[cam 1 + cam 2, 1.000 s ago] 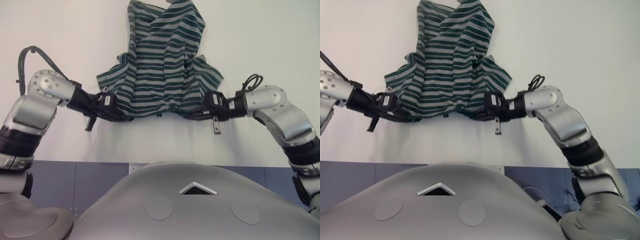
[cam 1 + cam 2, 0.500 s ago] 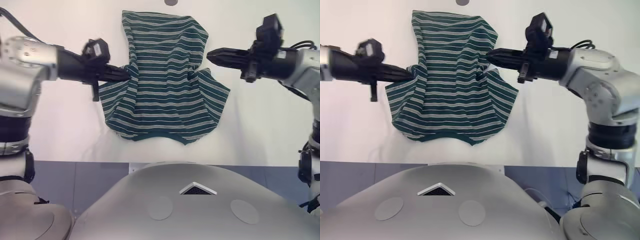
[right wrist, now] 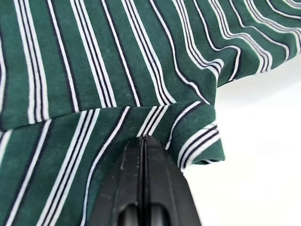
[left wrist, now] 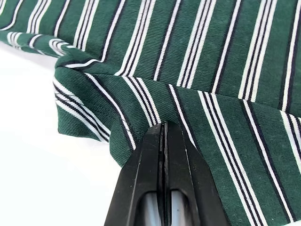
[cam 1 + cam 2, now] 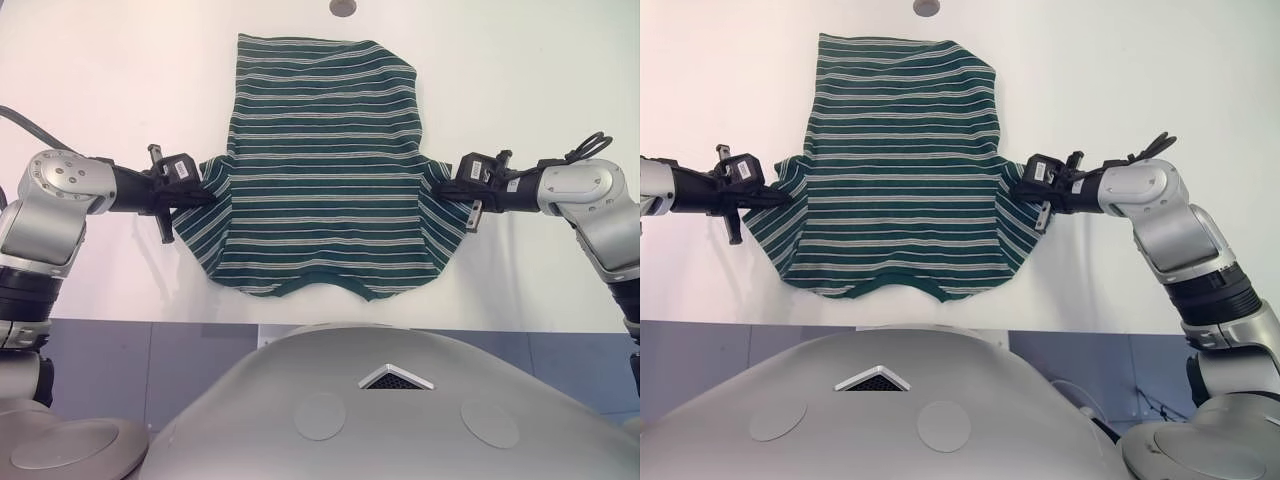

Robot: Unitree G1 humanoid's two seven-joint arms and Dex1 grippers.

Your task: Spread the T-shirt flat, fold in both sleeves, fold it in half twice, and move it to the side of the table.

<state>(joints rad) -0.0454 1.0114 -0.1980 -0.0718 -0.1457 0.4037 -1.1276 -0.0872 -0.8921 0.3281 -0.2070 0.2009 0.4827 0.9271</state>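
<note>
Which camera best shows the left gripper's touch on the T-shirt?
The left wrist view: the left gripper appears close up, jaws shut, resting on top of the T-shirt. Both eye views show it far smaller, at the shirt's left sleeve.

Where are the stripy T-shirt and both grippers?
T-shirt (image 5: 325, 170): left eye view, its middle.
left gripper (image 4: 164, 129): left wrist view, shut fingertips.
right gripper (image 3: 142, 141): right wrist view, shut fingertips.

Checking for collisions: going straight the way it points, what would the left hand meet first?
The T-shirt itself: the left hand is shut, resting on top of its sleeve, and points steeply down into the fabric, toward the table beneath.
</note>
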